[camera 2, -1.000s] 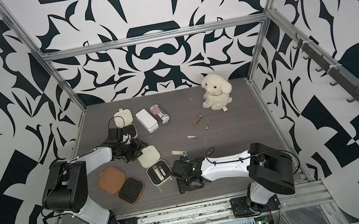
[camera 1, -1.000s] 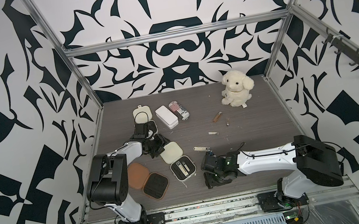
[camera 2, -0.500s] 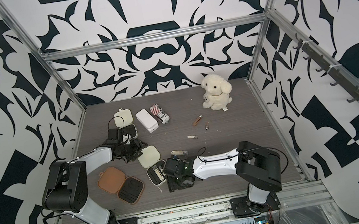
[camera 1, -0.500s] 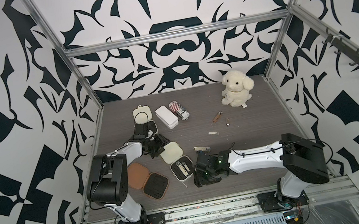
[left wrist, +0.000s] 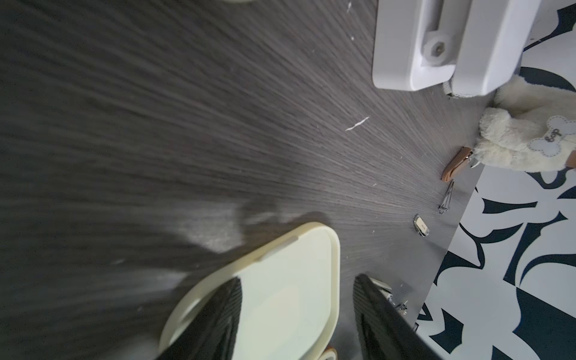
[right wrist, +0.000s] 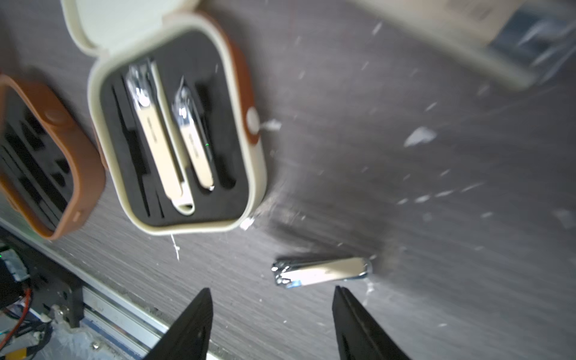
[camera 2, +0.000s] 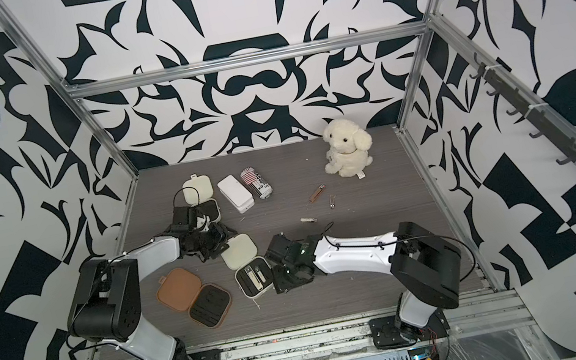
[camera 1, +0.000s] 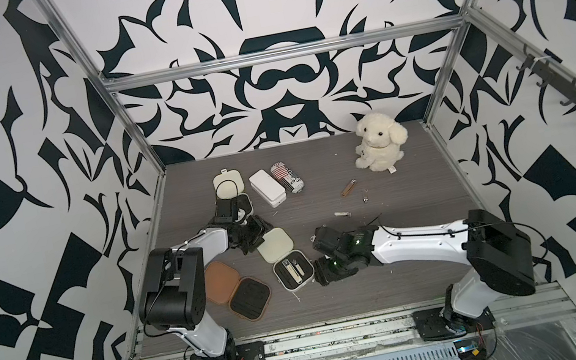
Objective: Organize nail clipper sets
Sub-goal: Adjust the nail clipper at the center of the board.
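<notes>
An open cream case [camera 1: 293, 273] [right wrist: 174, 131] holds two clippers in its black insert, its lid [camera 1: 276, 245] [left wrist: 280, 296] flat beside it. My left gripper [camera 1: 256, 234] [left wrist: 297, 279] stands open over that lid, one finger above it and one past its edge. My right gripper [camera 1: 321, 273] [right wrist: 271, 311] is open beside the case. A loose metal clipper [right wrist: 321, 276] lies on the table just ahead of its fingertips, hidden in both top views. An open tan-brown case [camera 1: 236, 290] lies at the front left. A second cream case [camera 1: 228, 183] lies at the back, partly behind my left wrist.
A white box [camera 1: 267, 188] and a striped can [camera 1: 286, 177] lie at the back beside the far cream case. A plush dog [camera 1: 380, 146] sits at the back right. A brown-handled clipper [camera 1: 348, 187], a thin metal tool [camera 1: 365, 197] and a small clipper [camera 1: 342, 214] lie loose mid-table.
My right arm has swung left, bringing its open gripper up beside the open cream case. The left arm has not moved.
</notes>
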